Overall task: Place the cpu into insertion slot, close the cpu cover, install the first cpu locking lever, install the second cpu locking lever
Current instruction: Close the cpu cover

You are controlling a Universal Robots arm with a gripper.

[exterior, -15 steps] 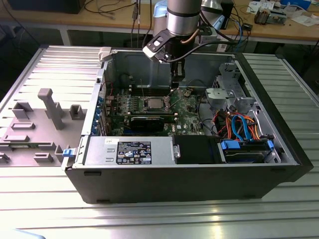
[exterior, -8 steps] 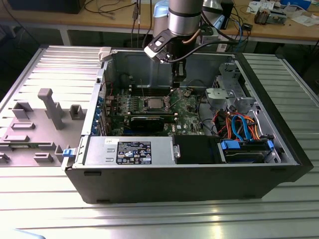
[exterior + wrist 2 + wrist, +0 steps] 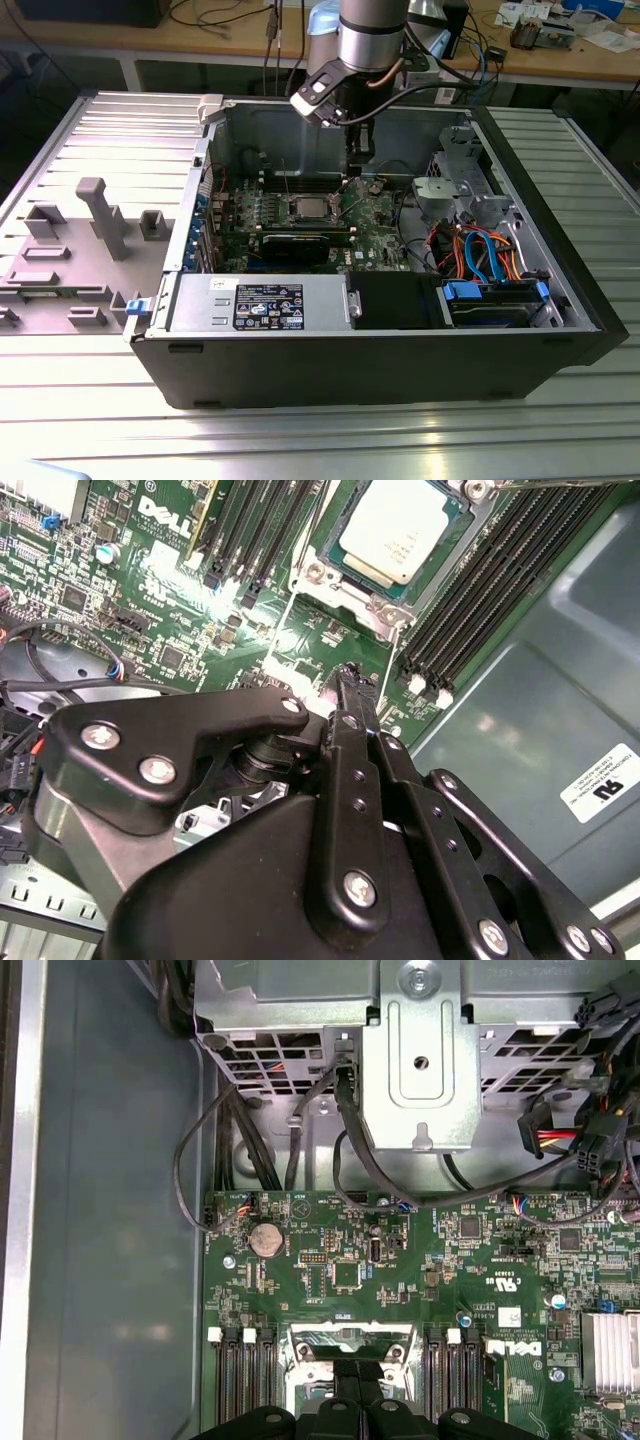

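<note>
The cpu [image 3: 400, 525], a silvery square chip, lies in the insertion slot [image 3: 332, 580] on the green board, also seen in the exterior view as the cpu [image 3: 310, 208]. A silver frame that I take for the cpu cover [image 3: 400, 612] borders the chip; I cannot tell whether it lies fully flat. Two thin wire locking levers [image 3: 284, 630] run from the slot's corners toward my fingertips. My gripper [image 3: 345, 675] hangs just beside the slot, shut with nothing seen between its fingers. In the exterior view the gripper [image 3: 357, 160] is inside the case, toward the exterior view's right of the chip.
Black memory slots [image 3: 500, 580] flank the socket on both sides. A metal drive cage [image 3: 420, 1070] and black cables [image 3: 345, 1130] stand beyond the board. A black graphics card [image 3: 300, 243] and the power supply [image 3: 260, 303] sit nearer the case front.
</note>
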